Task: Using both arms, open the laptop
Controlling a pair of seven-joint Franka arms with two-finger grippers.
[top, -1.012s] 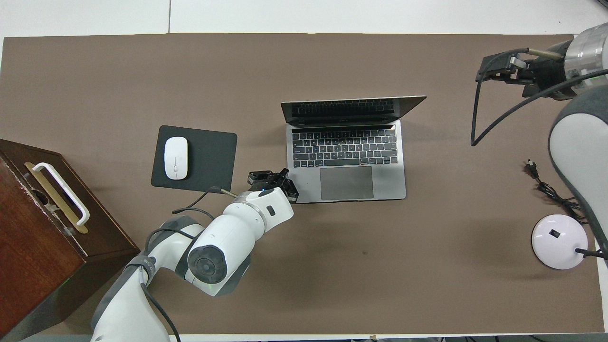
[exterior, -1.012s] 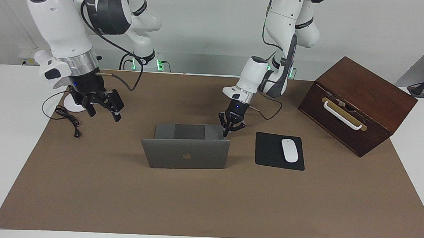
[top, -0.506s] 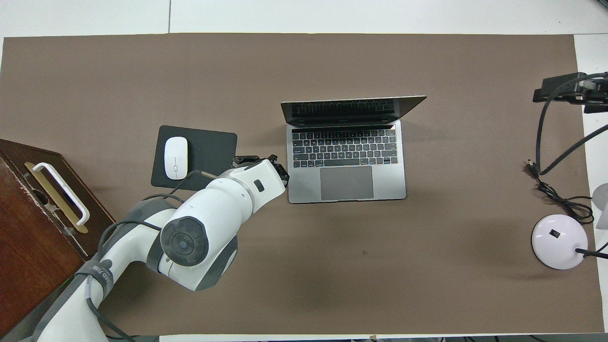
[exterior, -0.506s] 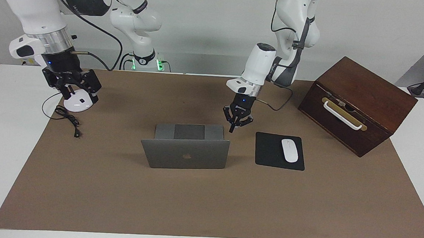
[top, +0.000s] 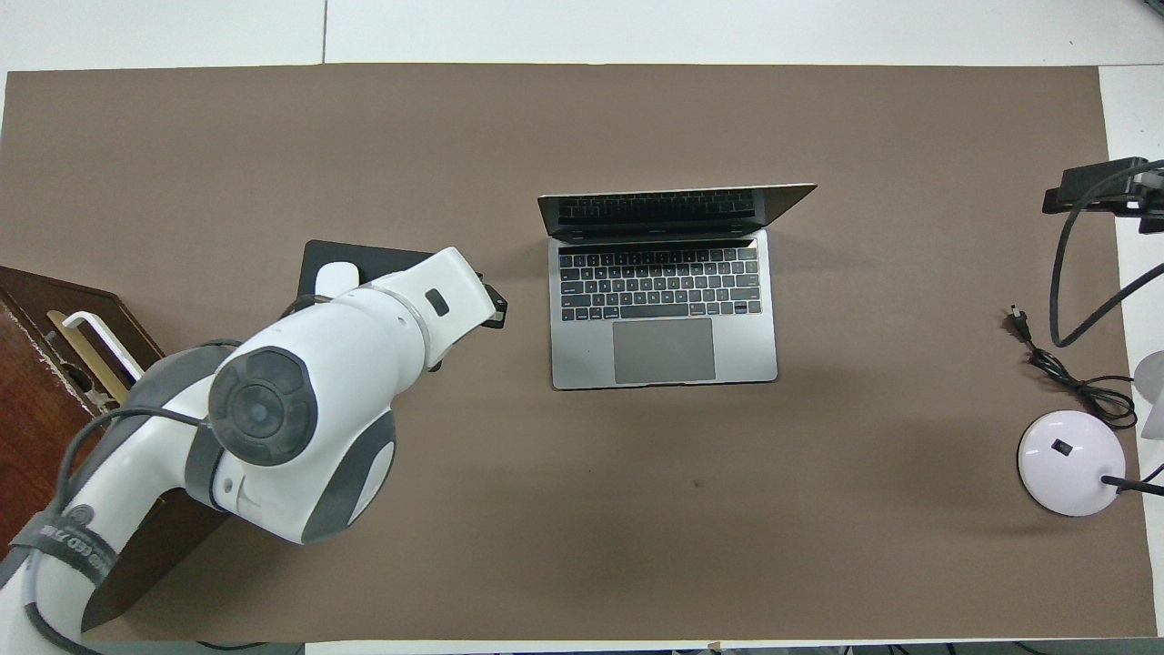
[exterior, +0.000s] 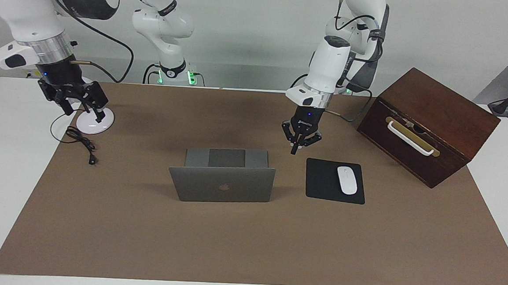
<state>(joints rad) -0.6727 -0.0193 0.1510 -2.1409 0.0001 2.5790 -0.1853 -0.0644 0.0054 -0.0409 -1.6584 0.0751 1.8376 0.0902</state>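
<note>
The silver-grey laptop (exterior: pixel 222 187) stands open in the middle of the brown mat, lid upright with the apple logo on its back, and its keyboard (top: pixel 664 300) shows from above. My left gripper (exterior: pixel 294 151) hangs shut in the air over the mat, between the laptop's base and the mouse pad (exterior: pixel 322 182), touching neither. In the overhead view the left wrist covers most of that gripper. My right gripper (exterior: pixel 84 111) is open and holds nothing, raised at the right arm's end of the table. Overhead, the right gripper (top: pixel 1091 186) shows only partly at the picture's edge.
A white mouse (exterior: pixel 347 180) lies on the black mouse pad. A dark wooden box (exterior: pixel 431 122) with a white handle stands at the left arm's end. A black cable (exterior: pixel 80 138) lies by the lamp base. The brown mat (exterior: pixel 247 248) covers the white table.
The left gripper rose off the laptop base's corner and drew back toward the mouse pad. The right gripper moved a little farther away from the laptop. The laptop stayed open.
</note>
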